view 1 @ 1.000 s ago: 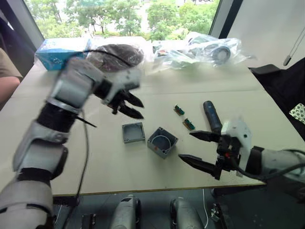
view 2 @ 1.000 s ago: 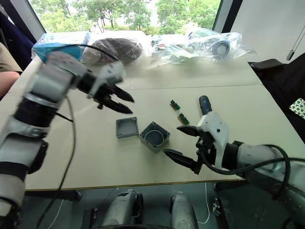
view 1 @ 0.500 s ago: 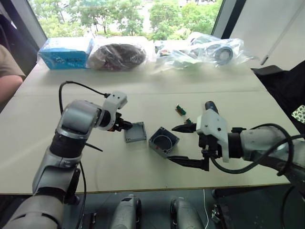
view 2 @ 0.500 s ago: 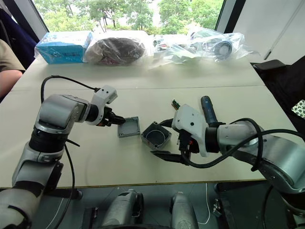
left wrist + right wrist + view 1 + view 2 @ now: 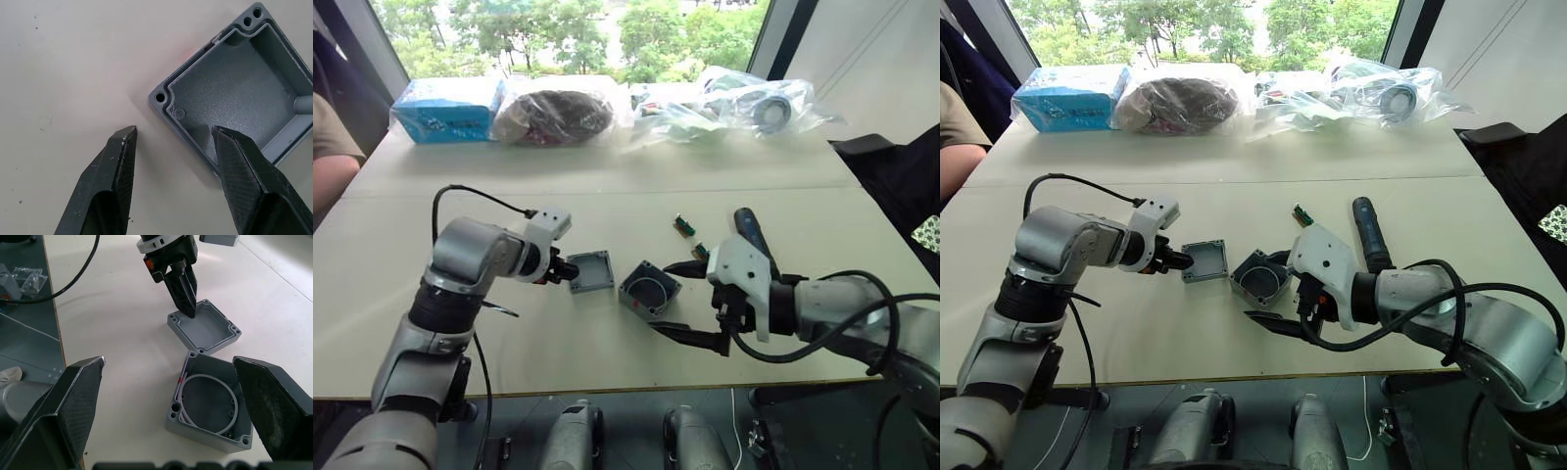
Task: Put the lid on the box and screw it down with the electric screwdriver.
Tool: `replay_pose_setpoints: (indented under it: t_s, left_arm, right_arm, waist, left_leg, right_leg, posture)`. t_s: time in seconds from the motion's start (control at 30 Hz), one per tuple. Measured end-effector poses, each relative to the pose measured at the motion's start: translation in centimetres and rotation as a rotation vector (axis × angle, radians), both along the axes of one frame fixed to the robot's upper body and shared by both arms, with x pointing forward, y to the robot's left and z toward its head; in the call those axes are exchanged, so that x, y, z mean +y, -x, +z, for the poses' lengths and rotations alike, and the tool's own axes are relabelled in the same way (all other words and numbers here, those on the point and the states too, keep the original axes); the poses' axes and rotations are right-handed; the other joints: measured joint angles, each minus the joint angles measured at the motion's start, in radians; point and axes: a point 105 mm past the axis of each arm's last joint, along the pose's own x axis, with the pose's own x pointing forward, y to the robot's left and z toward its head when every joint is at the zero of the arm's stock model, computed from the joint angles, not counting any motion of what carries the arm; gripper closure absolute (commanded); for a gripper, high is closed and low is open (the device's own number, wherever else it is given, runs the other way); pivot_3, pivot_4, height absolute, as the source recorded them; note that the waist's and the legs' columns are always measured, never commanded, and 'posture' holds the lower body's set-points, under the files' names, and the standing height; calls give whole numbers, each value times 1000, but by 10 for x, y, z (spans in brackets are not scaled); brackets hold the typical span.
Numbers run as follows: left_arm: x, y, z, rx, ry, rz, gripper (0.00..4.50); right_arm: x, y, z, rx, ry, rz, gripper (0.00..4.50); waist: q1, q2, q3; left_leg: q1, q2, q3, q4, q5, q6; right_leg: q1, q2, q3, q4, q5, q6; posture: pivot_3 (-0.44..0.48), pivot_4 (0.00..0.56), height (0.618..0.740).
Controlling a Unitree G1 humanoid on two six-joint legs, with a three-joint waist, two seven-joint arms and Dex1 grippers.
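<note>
1. The left gripper (image 5: 171, 147) has its fingers spread apart at the near edge of the lid (image 5: 234, 93), one finger inside its rim, the other outside on the table (image 5: 607, 206).
2. The right gripper (image 5: 168, 401) hangs with fingers wide on either side of the box (image 5: 210, 404), which sits hollow side up, just beside the lid.
3. The electric screwdriver (image 5: 751, 233) lies just beyond the right fingers.
</note>
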Motion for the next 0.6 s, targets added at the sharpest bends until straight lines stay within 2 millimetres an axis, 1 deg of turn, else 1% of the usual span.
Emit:
replay_pose_setpoints:
  t_s: [0.03, 0.07, 0.1, 0.27, 0.37, 0.4, 0.43, 0.5, 0.53, 0.6]
  left_arm:
    - [-2, 0, -1, 8, 3, -4, 3758]
    - [-2, 0, -1, 11, 5, -4, 4207]
    - [-2, 0, -1, 11, 4, -2, 4429]
    - [-5, -2, -2, 10, -5, 16, 4429]
    - [-4, -4, -1, 14, -5, 27, 4429]
    - [-3, -6, 0, 12, -9, 35, 4429]
    - [1, -10, 1, -4, -5, 51, 4429]
    - [6, -24, 10, -83, 21, 70, 4429]
    - [6, -32, 20, -155, 41, 69, 4429]
    - [4, -51, 48, -323, 97, 60, 4429]
  right_arm:
    - [-1, 0, -1, 3, 0, -9, 0]
    - [-1, 0, -2, 5, 0, -12, 0]
    - [-1, 0, -3, 8, 0, -17, 0]
    - [-7, -2, -3, 13, -17, -54, 0]
    - [-9, -9, 3, 50, -179, -102, 0]
    - [-12, -13, 5, 58, -206, -125, 0]
    - [-15, -20, 10, 62, -264, -155, 0]
    - [-18, -35, 23, 63, -375, -203, 0]
    - [-19, -43, 29, 63, -422, -223, 0]
    - [-19, -57, 40, 71, -501, -256, 0]
  waist:
    - [0, 0, 0]
    - [0, 0, 0]
    - [0, 0, 0]
    - [3, 0, -1]
    - [1, -1, -2]
    - [0, -1, -1]
    - [0, -2, -1]
    - [-3, -2, -1]
    - [-2, -2, -1]
    - [0, -2, -1]
  left_leg:
    - [0, 0, 0, 0, 0, 0]
    - [0, 0, 0, 0, 0, 0]
    - [1, 0, 0, 0, 0, 0]
    - [4, 0, 0, 0, 0, 0]
    - [7, 0, -1, 0, 0, 0]
    - [7, 0, -1, 0, 0, 0]
    - [8, 0, -1, 0, 0, 0]
    - [8, 0, 0, -1, 0, -1]
    - [7, 0, 0, -2, 0, -1]
    - [6, 0, 0, -3, 1, -2]
  right_leg:
    - [0, 0, 0, 0, 0, 0]
    - [0, 0, 0, 0, 0, 0]
    - [1, 0, 0, 0, 0, 0]
    - [5, 0, 0, -1, 0, 0]
    - [9, 0, -1, -2, -1, -2]
    - [9, 0, -1, -2, -2, -4]
    - [9, 0, -1, -2, -2, -4]
    - [8, 0, 0, -2, -2, -4]
    - [7, 0, 0, -1, -2, -4]
    - [6, 0, -1, -2, -2, -4]
  posture:
    - [0, 150, 740]
    - [0, 150, 740]
    - [0, 150, 740]
    - [0, 150, 740]
    - [0, 150, 740]
    - [0, 150, 740]
    - [0, 150, 740]
    - [0, 150, 740]
    - [0, 150, 740]
    - [0, 150, 740]
